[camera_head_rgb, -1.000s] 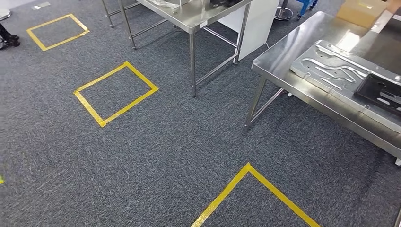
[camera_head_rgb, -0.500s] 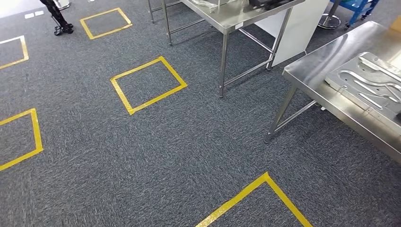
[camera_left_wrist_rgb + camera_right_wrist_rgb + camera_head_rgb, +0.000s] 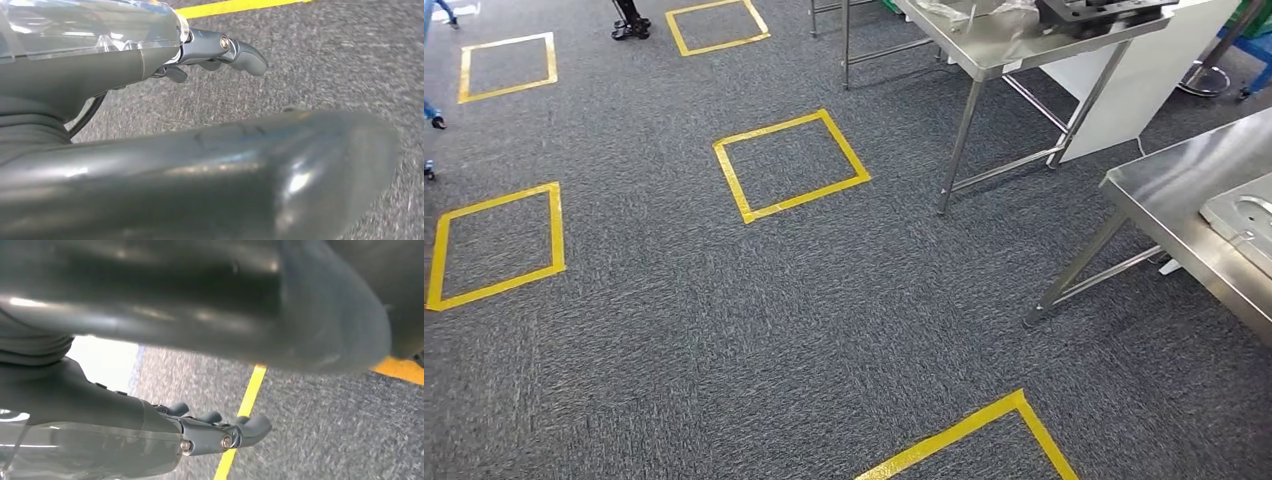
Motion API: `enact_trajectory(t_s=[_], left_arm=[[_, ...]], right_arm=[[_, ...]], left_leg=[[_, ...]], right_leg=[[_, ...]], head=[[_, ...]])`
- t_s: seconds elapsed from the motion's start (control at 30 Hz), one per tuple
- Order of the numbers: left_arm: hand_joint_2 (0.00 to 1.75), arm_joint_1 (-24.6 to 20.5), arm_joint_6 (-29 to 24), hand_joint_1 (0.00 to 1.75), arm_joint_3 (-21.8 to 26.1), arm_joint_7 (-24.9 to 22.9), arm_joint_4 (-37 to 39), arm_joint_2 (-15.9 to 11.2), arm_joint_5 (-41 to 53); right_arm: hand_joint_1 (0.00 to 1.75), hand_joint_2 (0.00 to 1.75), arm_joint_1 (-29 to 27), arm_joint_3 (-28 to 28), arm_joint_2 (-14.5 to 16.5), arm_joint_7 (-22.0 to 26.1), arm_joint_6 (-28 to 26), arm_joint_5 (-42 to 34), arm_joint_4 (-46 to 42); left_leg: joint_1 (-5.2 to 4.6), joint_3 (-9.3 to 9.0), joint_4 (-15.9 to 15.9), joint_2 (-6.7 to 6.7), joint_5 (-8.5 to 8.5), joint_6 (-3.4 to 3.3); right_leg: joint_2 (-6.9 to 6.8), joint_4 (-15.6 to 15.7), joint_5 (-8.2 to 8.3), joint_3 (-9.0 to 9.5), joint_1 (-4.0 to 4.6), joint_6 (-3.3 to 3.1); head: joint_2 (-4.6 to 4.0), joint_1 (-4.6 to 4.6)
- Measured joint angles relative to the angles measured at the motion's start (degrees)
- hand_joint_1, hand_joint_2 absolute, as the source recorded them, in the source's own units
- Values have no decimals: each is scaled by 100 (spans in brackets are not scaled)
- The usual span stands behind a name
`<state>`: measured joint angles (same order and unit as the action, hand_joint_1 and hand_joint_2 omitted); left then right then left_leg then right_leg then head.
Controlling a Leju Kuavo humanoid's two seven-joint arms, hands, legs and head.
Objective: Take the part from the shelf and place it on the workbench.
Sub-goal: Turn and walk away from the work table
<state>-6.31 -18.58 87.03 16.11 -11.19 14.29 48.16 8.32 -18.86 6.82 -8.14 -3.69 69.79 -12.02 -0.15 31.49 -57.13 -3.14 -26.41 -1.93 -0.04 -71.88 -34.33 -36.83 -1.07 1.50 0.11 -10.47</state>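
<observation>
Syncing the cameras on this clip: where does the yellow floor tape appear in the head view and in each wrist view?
Head view: yellow floor tape outlines squares on the carpet, one near the steel table.
Left wrist view: a tape strip lies beyond the left hand.
Right wrist view: a tape line runs behind the right hand.
Shared landmark: the grey carpet.

Grey carpet floor (image 3: pixel 724 330) w/ yellow tape squares (image 3: pixel 791 165); steel workbench (image 3: pixel 1169 195) at right edge, grey metal plate (image 3: pixel 1246 222) on it; 2nd steel table (image 3: pixel 1009 45) at top w/ dark part (image 3: pixel 1099 12); white panel (image 3: pixel 1149 70) behind its legs; black stand's base (image 3: pixel 629 25) top left
</observation>
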Motion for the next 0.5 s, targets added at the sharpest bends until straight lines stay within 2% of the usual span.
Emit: enact_trajectory(t_s=[0.03, 0.1, 0.13, 0.17, 0.23, 0.27, 0.3, 0.37, 0.4, 0.43, 0.47, 0.5], left_arm=[[0, -1, 2, 0, 1, 0, 0, 3, 1], [0, -8, 9, 0, 1, 1, 1, 16, 6], [0, -11, 20, 0, 0, 2, 1, 21, 10], [0, -11, 34, 0, 0, 3, 1, 25, 13], [0, -5, 64, 0, 0, 5, 0, 22, 20], [0, -2, 75, 0, 0, 7, 0, 20, 22], [0, -5, 85, 0, 0, 7, 0, 18, 24], [0, -16, 102, 0, 0, 5, 0, 15, 25], [0, -17, 108, 0, 0, 3, 0, 14, 25], [0, -14, 113, 0, 0, 1, 0, 14, 25], [0, -9, 116, 0, 1, -1, 0, 14, 25], [0, -3, 119, 0, 1, -1, 0, 14, 25]], right_arm=[[0, 0, 1, 4, 0, 3, -1, 0, 0], [0, 0, -1, 8, -3, 9, -4, -1, 0], [0, 0, 0, 9, -4, 10, -4, -1, 0], [0, 0, 5, 9, -4, 10, -5, -3, -1], [0, 0, 19, 9, 11, 11, -4, -10, -2], [0, 0, 22, 10, 19, 11, -3, -15, -2], [0, 0, 20, 10, 25, 12, -3, -19, -2], [0, 0, 7, 10, 27, 13, -3, -26, -2], [0, 0, -1, 9, 27, 13, -3, -27, -2], [0, 0, -7, 9, 27, 11, -3, -28, -2], [0, 0, -11, 9, 26, 10, -3, -28, -2], [0, 0, -11, 9, 27, 10, -3, -28, -2]], left_leg=[[0, -3, -13, -79, -4, 7], [5, 22, -47, -217, -12, 42], [14, 49, -62, -276, -11, 74], [28, 76, -65, -338, -3, 115], [46, 113, -61, -443, 10, 196], [39, 139, -109, -383, -25, 227], [31, 213, -262, -248, -122, 252], [29, 522, -924, 104, -483, 296], [42, 720, -1329, 196, -660, 316], [56, 865, -1628, 240, -757, 331], [67, 908, -1720, 262, -735, 343], [76, 829, -1574, 285, -605, 347]], right_leg=[[63, 384, 240, 167, 0, -21], [357, 1083, 542, 466, -10, -68], [476, 1267, 588, 533, -7, -84], [537, 1319, 572, 547, 1, -98], [413, 1372, 592, 565, 3, -139], [338, 1403, 603, 586, -10, -174], [251, 1435, 614, 606, -22, -209], [77, 1465, 609, 631, -13, -262], [-16, 1464, 601, 636, 1, -273], [-104, 1463, 592, 641, 11, -277], [-189, 1461, 581, 649, 17, -275], [-265, 1460, 568, 664, 20, -268]], head=[[0, 0], [0, 0], [1, -1], [1, 0], [1, 0], [1, -1], [0, -2], [-1, -4], [0, -4], [0, -5], [1, -6], [1, -5]])
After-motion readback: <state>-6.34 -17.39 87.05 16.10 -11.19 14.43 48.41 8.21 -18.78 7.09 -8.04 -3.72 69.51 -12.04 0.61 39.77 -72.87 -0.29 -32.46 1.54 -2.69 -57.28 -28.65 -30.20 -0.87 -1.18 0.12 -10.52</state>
